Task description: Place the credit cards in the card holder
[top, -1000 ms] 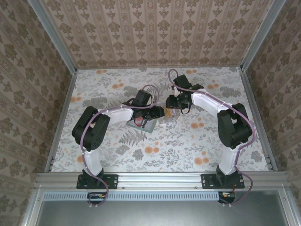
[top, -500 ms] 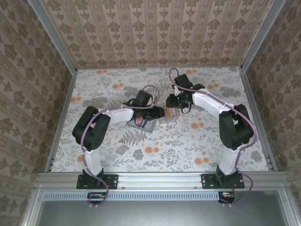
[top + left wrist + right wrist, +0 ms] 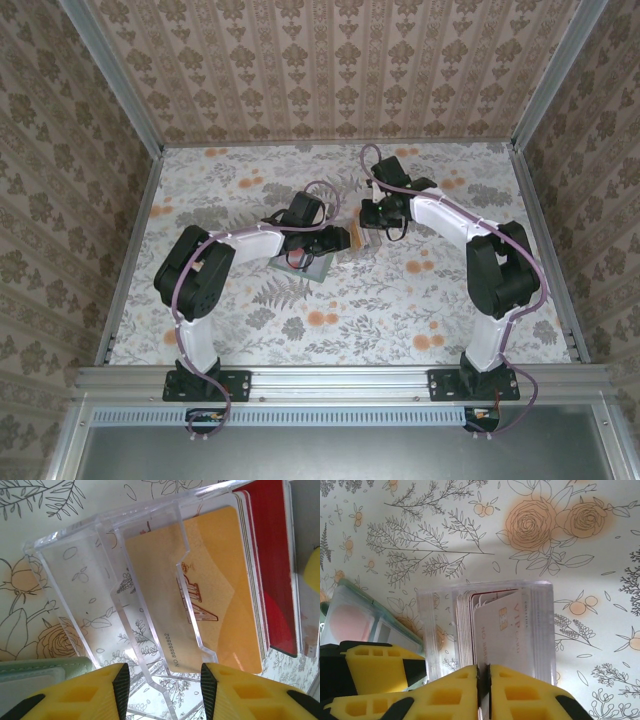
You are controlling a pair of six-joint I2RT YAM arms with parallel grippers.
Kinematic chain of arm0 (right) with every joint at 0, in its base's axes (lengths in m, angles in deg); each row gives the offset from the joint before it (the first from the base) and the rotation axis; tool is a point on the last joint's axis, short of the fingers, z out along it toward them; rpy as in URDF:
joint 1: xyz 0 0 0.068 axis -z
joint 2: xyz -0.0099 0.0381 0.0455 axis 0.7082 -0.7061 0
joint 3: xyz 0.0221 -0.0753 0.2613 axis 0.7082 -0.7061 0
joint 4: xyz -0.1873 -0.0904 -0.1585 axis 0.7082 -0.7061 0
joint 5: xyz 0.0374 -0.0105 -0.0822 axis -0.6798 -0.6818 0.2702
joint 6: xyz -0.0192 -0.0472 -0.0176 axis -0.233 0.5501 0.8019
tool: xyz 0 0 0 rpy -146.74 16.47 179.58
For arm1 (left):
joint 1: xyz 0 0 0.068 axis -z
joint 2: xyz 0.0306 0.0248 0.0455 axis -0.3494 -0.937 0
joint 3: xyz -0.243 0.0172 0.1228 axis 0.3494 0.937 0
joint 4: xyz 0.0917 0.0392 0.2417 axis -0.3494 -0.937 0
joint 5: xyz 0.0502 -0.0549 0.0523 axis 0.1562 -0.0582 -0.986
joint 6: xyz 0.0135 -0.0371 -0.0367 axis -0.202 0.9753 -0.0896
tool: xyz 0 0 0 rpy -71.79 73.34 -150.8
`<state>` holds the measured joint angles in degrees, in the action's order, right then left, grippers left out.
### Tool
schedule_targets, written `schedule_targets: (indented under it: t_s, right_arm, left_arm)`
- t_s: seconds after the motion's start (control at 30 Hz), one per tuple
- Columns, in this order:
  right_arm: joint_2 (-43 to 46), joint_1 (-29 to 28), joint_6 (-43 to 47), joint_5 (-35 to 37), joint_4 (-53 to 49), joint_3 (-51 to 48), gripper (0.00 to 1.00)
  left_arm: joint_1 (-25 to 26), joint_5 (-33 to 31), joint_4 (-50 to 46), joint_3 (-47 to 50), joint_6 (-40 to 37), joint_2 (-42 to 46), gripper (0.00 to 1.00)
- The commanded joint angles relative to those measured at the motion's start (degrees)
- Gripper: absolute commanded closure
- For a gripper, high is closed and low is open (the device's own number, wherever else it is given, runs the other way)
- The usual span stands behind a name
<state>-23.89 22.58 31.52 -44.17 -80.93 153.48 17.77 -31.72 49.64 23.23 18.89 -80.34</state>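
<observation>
Left wrist, left gripper (image 3: 164,682): yellow fingers spread apart, nothing between them, hanging over the near edge of the tray.
Left wrist, card holder (image 3: 45,667): sage-green corner at lower left, just beside the tray and next to the left finger.
Left wrist, tray (image 3: 75,565): clear plastic with stepped walls, sitting on the floral table (image 3: 30,510).
Left wrist, yellow card (image 3: 220,590): orange-yellow, inside the tray at the front of the pack, a number printed near one edge.
Left wrist, red cards (image 3: 272,565): packed behind the yellow card in the same tray, their edges showing to the right.
Right wrist, right gripper (image 3: 483,682): fingers pinched together on the lower edge of the pale card.
Right wrist, pale card (image 3: 502,630): chip and "VIP CARD" lettering; stands upright in the tray at the right end of the pack.
Right wrist, rest of pack: thin card edges close against the pale card's left side, with a red rim among them.
Right wrist, card holder: lies flat left of the tray, with a green border and see-through pockets; one left-gripper finger sits in front of it.
Top external, arms: both grippers meet mid-table, the left over the card holder's far right corner, the right just beyond it.
Top external, tray: probably the small pale shape between the two grippers; too small to be sure.
</observation>
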Motion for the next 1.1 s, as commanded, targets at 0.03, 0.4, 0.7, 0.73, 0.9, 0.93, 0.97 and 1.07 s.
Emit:
schedule_targets:
  t_s: [0.03,0.4,0.7,0.73,0.9,0.93,0.97,1.07]
  right_arm:
    - [2.66,0.4,0.74,0.37,-1.38,-0.38,0.9]
    - [5.8,1.45,1.3,0.28,-1.89,-1.07,0.97]
    - [10.75,2.88,1.35,1.06,-1.89,-3.15,0.98]
    - [11.51,3.22,1.38,1.19,-1.83,-3.51,0.98]
    - [14.97,4.68,1.3,2.11,-1.6,-5.58,0.98]
    - [15.72,5.11,1.3,2.26,-1.5,-6.05,0.98]
    - [16.47,5.38,1.25,2.43,-1.39,-6.45,0.98]
    - [18.7,6.18,1.11,2.79,-1.19,-7.64,0.98]
  left_arm:
    - [0.35,0.57,0.97,-1.23,0.46,-1.11,0.56]
    - [1.38,0.59,1.23,-2.65,1.0,-2.46,0.56]
    - [3.04,1.04,0.84,-5.68,1.36,-5.46,0.56]
    - [3.22,1.05,0.79,-6.13,1.35,-5.7,0.57]
    - [4.07,1.2,0.6,-8.27,1.82,-7.21,0.57]
    - [4.37,1.31,0.62,-8.72,1.88,-7.58,0.57]
    - [4.64,1.36,0.62,-9.19,1.99,-7.78,0.57]
    - [5.48,1.47,0.41,-10.56,2.21,-8.63,0.57]
